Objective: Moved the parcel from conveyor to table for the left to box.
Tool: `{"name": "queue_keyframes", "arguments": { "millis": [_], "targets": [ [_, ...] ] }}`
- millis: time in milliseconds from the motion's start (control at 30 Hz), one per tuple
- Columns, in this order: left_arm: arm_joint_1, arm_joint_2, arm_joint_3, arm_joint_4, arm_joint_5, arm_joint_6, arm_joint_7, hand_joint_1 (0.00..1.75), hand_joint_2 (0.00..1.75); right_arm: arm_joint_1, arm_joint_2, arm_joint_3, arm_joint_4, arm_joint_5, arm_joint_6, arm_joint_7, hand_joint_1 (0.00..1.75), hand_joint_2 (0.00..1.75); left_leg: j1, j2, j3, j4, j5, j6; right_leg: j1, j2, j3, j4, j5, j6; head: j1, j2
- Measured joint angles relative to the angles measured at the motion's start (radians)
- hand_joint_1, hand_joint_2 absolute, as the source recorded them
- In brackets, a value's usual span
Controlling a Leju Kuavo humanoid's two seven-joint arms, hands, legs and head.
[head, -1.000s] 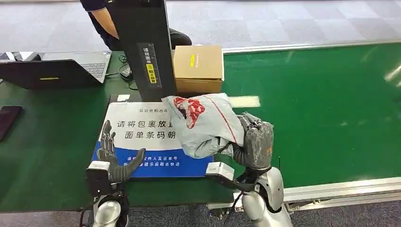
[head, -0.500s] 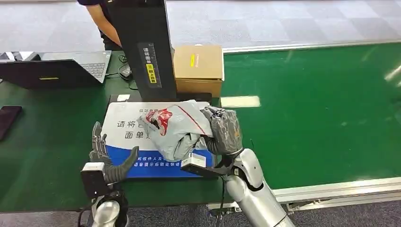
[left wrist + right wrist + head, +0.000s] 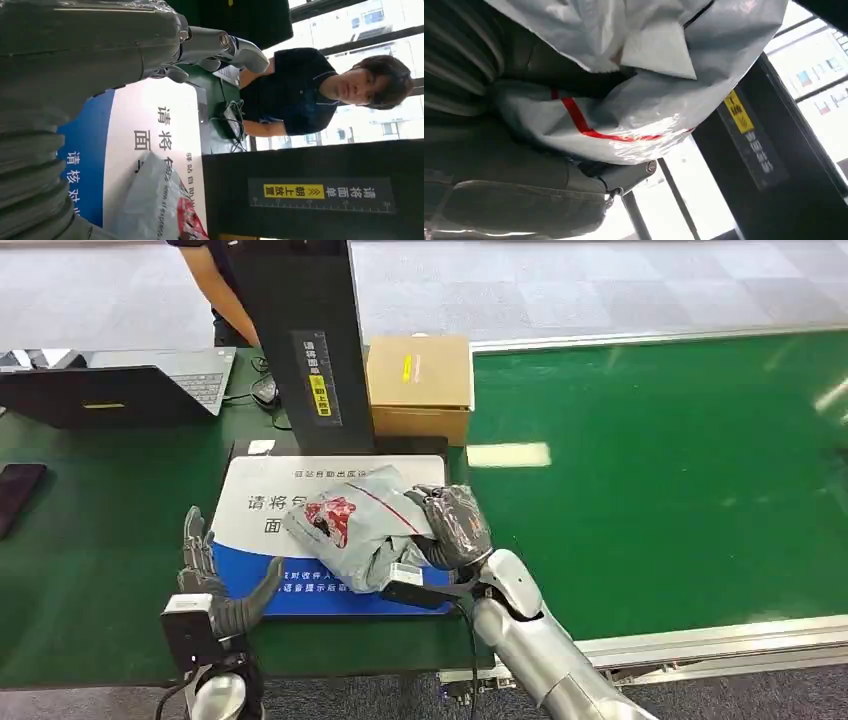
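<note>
The right hand (image 3: 452, 525) holds the parcel (image 3: 350, 525), a soft grey bag with red print on it. Its fingers are wrapped around one end of the bag (the right wrist view shows the crinkly plastic (image 3: 639, 95) pressed close against the hand). The parcel lies low over the blue and white mat (image 3: 270, 495) on the green surface (image 3: 100, 540), just in front of the tall black post (image 3: 305, 340). It is hard to tell if the bag fully rests on the mat.

The left hand (image 3: 205, 575) is near the mat's left edge, with its fingers spread apart and nothing in them. It does not touch the parcel.

A brown cardboard box (image 3: 420, 385) sits behind the mat, beside the post. A laptop (image 3: 130, 385) is at the far left of the surface. A person in a dark shirt (image 3: 300, 90) stands behind the post. The green conveyor (image 3: 680, 470) runs off to the right.
</note>
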Motion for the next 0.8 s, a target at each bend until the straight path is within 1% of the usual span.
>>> {"name": "queue_keyframes", "arguments": {
  "millis": [100, 200, 233, 433, 533, 633, 667, 700, 800],
  "targets": [
    [-0.001, 0.002, -0.003, 0.0, 0.0, 0.0, 0.0, 0.0, 1.75, -0.013, 0.008, 0.011, 0.089, -0.006, 0.017, -0.003, 1.75, 1.75, 0.0, 0.0, 0.001, 0.0, 0.0, 0.0, 0.0, 0.0, 0.0, 0.0, 0.0, 0.0, 0.0, 0.0],
    [-0.001, 0.006, -0.004, 0.0, 0.004, -0.001, 0.0, 0.0, 1.75, -0.012, 0.014, 0.015, 0.148, -0.039, 0.087, -0.02, 1.75, 1.75, 0.0, 0.0, 0.001, 0.0, 0.0, 0.0, 0.0, 0.0, 0.0, 0.0, 0.0, 0.0, 0.0, 0.0],
    [-0.002, 0.008, -0.005, 0.0, 0.006, -0.002, -0.001, 0.0, 1.75, -0.01, 0.015, 0.016, 0.163, -0.063, 0.126, -0.035, 1.75, 1.75, 0.0, 0.0, 0.001, 0.0, 0.0, 0.0, 0.0, 0.0, 0.0, 0.0, 0.0, 0.0, 0.0, 0.0],
    [-0.021, 0.015, -0.023, 0.01, 0.007, -0.017, -0.005, 0.0, 1.75, 0.033, 0.015, 0.016, 0.187, -0.164, 0.313, -0.131, 1.75, 1.75, 0.0, 0.0, 0.001, 0.0, 0.0, 0.0, 0.0, 0.0, 0.0, 0.0, 0.0, 0.0, 0.0, 0.0],
    [-0.033, 0.018, -0.034, 0.02, 0.008, -0.026, -0.006, 0.0, 1.75, 0.059, 0.015, 0.018, 0.182, -0.211, 0.424, -0.181, 1.75, 1.75, 0.0, 0.0, 0.001, 0.0, 0.0, 0.0, 0.0, 0.0, 0.0, 0.0, 0.0, 0.0, 0.0, 0.0],
    [-0.045, 0.019, -0.041, 0.029, 0.008, -0.035, -0.006, 0.0, 1.75, 0.078, 0.015, 0.028, 0.173, -0.221, 0.469, -0.196, 1.75, 1.75, 0.0, 0.0, 0.002, 0.0, 0.0, 0.0, 0.0, 0.0, 0.0, 0.0, 0.0, 0.0, 0.0, 0.0],
    [-0.048, 0.02, -0.045, 0.033, 0.008, -0.037, -0.006, 0.0, 1.75, 0.082, 0.014, 0.031, 0.171, -0.218, 0.466, -0.195, 1.17, 1.75, 0.0, 0.0, 0.002, 0.0, 0.0, 0.0, 0.0, 0.0, 0.001, 0.0, 0.0, 0.0, 0.0, 0.0],
    [-0.051, 0.02, -0.047, 0.036, 0.008, -0.039, -0.006, 0.0, 1.75, 0.084, 0.014, 0.033, 0.171, -0.201, 0.442, -0.183, 0.0, 1.75, 0.0, 0.0, 0.002, 0.0, 0.0, 0.0, 0.0, 0.0, 0.001, 0.0, 0.0, 0.0, 0.0, 0.0],
    [-0.052, 0.02, -0.047, 0.038, 0.002, -0.04, -0.003, 0.0, 1.75, 0.084, 0.015, 0.048, 0.172, -0.098, 0.298, -0.077, 0.0, 1.75, 0.0, 0.0, 0.003, 0.0, 0.0, 0.0, 0.0, 0.0, 0.002, 0.0, 0.0, 0.0, 0.0, 0.0]
  ]
}}
